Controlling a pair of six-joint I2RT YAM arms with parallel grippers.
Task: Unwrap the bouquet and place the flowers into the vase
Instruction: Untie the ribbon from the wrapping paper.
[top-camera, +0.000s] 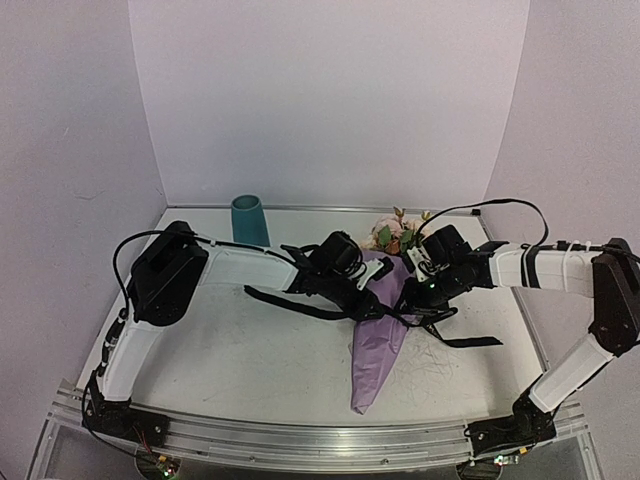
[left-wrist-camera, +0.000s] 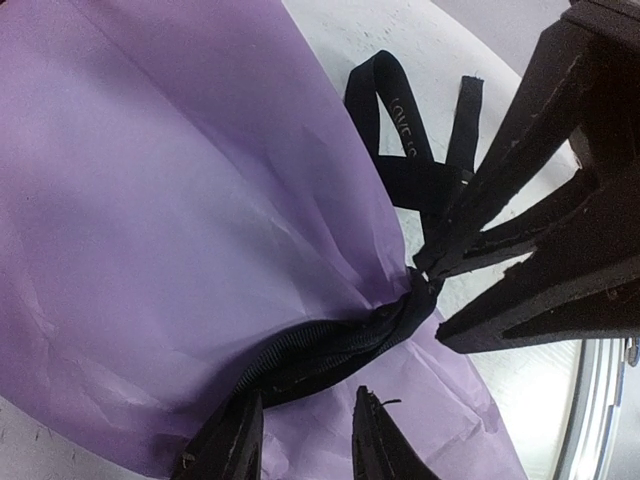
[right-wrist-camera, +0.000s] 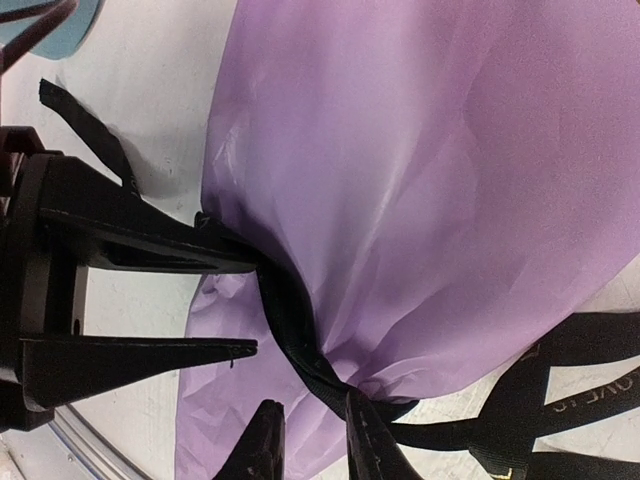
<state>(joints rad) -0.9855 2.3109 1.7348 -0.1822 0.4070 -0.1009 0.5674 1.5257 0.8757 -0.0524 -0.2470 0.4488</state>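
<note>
Right gripper (right-wrist-camera: 310, 405) pinches the black ribbon (right-wrist-camera: 300, 345) around the lilac-wrapped bouquet (right-wrist-camera: 420, 180); left gripper (left-wrist-camera: 310, 395) stands open beside it.

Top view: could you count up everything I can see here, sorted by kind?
Robot arms: 2, the left arm and the right arm
Teal vase: 1
Wrapped bouquet: 1
Black ribbon: 1, tied round the bouquet
Total: 5

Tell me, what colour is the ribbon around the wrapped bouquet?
The ribbon is black, with faint lettering; the left wrist view shows it best.
</note>
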